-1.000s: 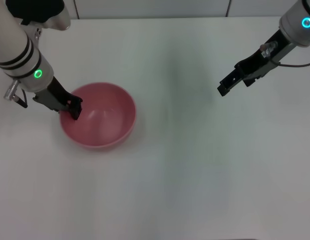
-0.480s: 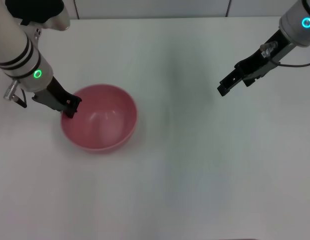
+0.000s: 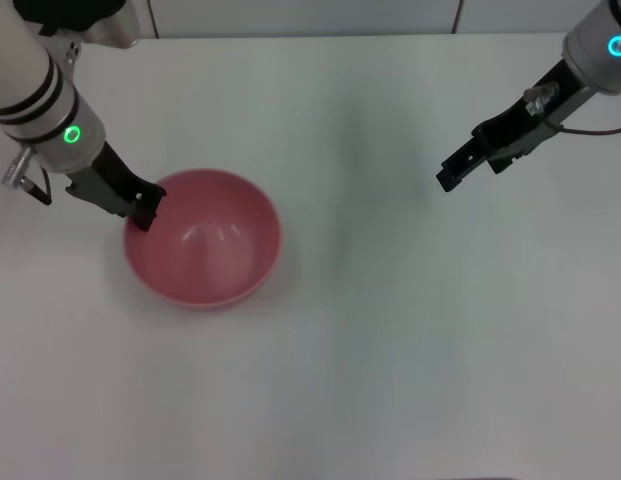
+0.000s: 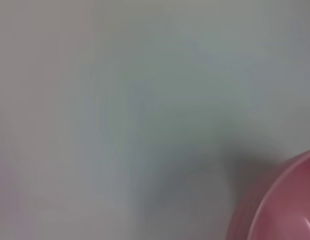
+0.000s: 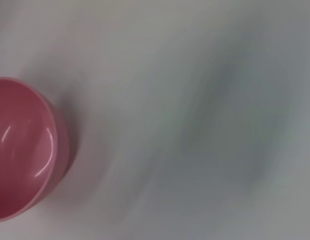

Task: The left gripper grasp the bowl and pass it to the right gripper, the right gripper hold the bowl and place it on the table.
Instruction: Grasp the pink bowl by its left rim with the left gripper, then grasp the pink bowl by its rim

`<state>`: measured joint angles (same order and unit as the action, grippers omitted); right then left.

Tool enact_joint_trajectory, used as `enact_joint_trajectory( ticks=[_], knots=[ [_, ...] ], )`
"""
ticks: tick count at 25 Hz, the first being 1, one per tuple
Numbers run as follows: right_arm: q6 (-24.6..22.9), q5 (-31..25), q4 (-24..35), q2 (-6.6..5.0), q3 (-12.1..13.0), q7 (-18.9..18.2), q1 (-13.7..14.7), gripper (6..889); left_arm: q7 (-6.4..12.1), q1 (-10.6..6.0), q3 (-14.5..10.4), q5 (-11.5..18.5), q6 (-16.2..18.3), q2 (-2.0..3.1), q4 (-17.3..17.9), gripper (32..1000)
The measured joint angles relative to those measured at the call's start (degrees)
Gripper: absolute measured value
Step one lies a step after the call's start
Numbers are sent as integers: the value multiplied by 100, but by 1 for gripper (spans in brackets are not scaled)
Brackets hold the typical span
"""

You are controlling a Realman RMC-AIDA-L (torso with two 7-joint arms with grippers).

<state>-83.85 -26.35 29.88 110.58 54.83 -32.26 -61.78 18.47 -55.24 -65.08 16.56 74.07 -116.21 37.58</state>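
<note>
The pink-red bowl (image 3: pixel 208 242) stands out against the white table (image 3: pixel 410 340) at the left in the head view. My left gripper (image 3: pixel 145 212), on the green-ringed arm, is shut on the bowl's left rim. The right gripper (image 3: pixel 447 180), on the cyan-ringed arm, hangs over the table at the upper right, well apart from the bowl and holding nothing. A piece of the bowl (image 4: pixel 289 210) shows in the left wrist view. The right wrist view looks across the table at the bowl (image 5: pixel 20 150) from a distance.
A wall edge (image 3: pixel 310 15) runs along the far side of the table. A thin black cable (image 3: pixel 600 128) trails from the right arm. Bare tabletop lies between the two arms and toward the front.
The left arm has shifted a little, and the bowl has moved slightly to the right with it and looks a bit larger. The right arm has stayed put.
</note>
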Motion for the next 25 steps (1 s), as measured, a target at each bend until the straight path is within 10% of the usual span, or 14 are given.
enact_joint_trajectory(
  ticks=[11, 17, 25],
  knots=[
    [-24, -35, -4, -18, -30, 0, -14, 847, 282, -31, 299, 85, 221, 3, 20, 45],
    [-206, -39, -7, -33, -294, 0, -68, 847, 526, -55, 310, 718, 498, 61, 109, 49],
    [-524, -284, 10, -48, -474, 0, -181, 847, 532, -186, 308, 752, 638, -12, 243, 54]
  ],
)
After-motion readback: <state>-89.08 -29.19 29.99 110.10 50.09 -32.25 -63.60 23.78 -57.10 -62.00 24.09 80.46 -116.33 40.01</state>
